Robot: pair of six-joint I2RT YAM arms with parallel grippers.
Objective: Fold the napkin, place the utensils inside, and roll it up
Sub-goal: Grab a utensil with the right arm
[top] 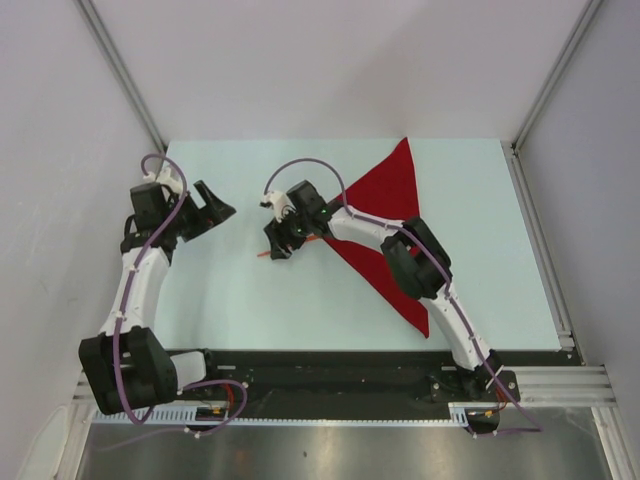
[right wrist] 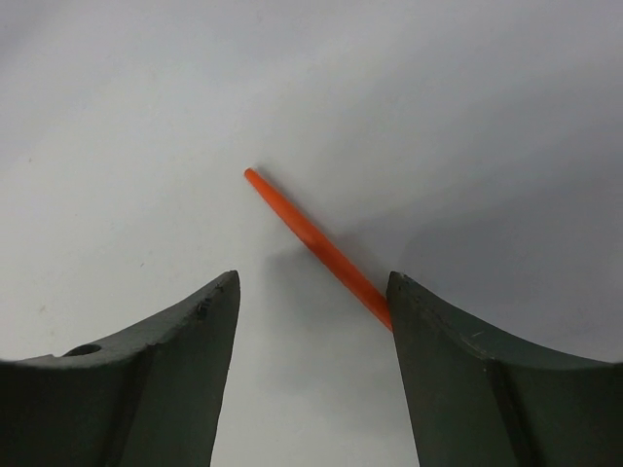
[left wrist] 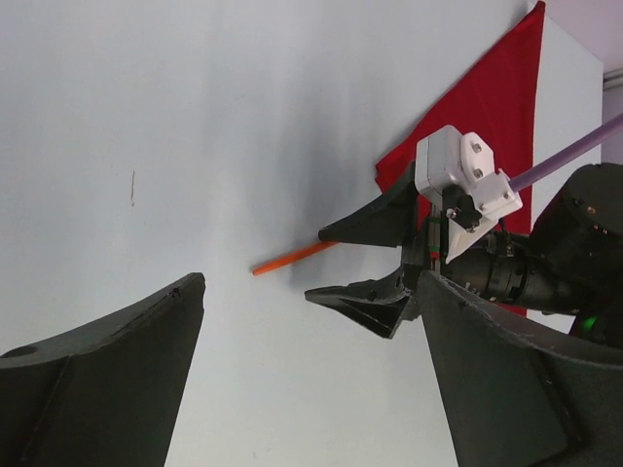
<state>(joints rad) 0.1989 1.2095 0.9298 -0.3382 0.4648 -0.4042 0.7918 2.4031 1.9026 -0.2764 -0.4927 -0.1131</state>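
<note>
Centrally, right fingers spread open around the orange stick, beside the napkin and its left edge; left fingers, also open, hover over pale bench well to the left.

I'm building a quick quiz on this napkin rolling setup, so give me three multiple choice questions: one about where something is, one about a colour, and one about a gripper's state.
1. Where does the orange plastic stick lie?
A. On the table, beside the napkin, below the right gripper
B. Rolled inside the napkin
C. At the table's far right corner

2. What colour is the napkin?
A. Blue
B. White
C. Red

3. How does the right gripper stand?
A. Shut on the napkin
B. Open, jaws apart over the stick
C. Shut on the stick

Answers:
1. A, since the right wrist view shows the stick on bare table.
2. C, since the cloth is bright red in the top view.
3. B, since a wide gap shows between its jaws.
</note>
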